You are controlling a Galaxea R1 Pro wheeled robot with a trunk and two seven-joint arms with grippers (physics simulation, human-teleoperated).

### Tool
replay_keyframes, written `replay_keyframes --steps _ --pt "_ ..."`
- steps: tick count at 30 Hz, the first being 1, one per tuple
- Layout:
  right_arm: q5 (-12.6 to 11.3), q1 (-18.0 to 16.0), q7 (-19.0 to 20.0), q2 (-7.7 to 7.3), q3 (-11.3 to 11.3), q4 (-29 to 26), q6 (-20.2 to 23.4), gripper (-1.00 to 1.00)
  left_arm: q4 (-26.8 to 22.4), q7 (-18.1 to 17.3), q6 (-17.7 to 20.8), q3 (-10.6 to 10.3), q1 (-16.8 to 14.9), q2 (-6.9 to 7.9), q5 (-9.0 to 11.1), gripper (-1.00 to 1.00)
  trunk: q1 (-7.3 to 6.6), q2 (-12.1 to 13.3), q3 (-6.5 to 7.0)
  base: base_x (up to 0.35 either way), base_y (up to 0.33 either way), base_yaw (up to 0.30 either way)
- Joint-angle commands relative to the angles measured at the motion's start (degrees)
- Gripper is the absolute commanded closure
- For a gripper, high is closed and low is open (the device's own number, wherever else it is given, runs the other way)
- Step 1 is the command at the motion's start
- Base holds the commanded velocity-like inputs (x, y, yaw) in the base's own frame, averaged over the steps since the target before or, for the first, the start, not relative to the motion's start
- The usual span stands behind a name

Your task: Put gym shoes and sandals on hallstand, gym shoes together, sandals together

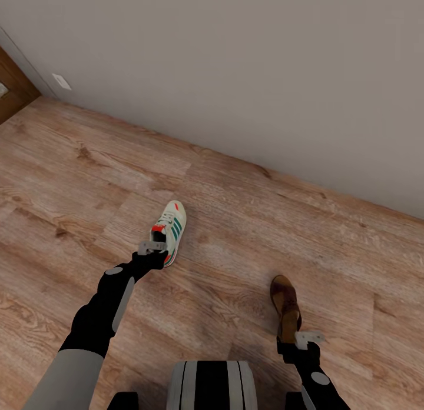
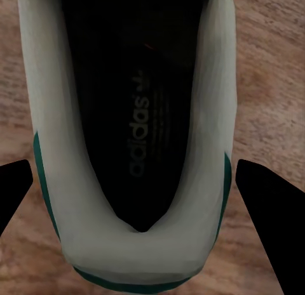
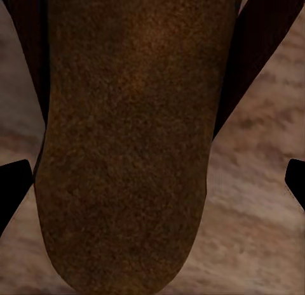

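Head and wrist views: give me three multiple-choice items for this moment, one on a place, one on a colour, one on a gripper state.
1. Where does the sneaker lie?
A. on a rack
B. on the floor, at the left gripper
C. in a box

2. What colour are the sneaker's side stripes?
A. green
B. blue
C. black

3. How does the right gripper stand at the sandal?
A. shut, away from it
B. shut on its strap
C. open, fingers either side of its heel

Key: 1 B, the head view shows it on planks. 2 A, green stripes show there. 3 C, the right wrist view shows both fingers apart.
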Motion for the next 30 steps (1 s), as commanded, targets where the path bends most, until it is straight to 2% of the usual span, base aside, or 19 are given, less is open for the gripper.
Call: replay_keyframes --steps 1,24,30 --pt "0.3 0.0 -0.1 0.01 0.0 0.1 -0.1 1.0 -0.1 -0.3 0.3 0.1 0.0 -0.04 -0.1 1.0 -0.01 0.0 -0.03 0.008 0.0 0.0" --pt "0.3 0.0 -0.1 -0.04 0.0 0.5 -0.1 1.0 -0.1 -0.3 0.3 0.1 0.0 0.09 -0.1 1.0 -0.01 0.0 -0.03 0.001 0.0 0.0" --pt "0.3 0.0 0.1 -0.06 0.0 0.5 -0.6 1.0 -0.1 -0.3 0.3 0.1 0.0 0.36 -0.1 1.0 -0.16 0.1 1.3 0.0 0.0 0.0"
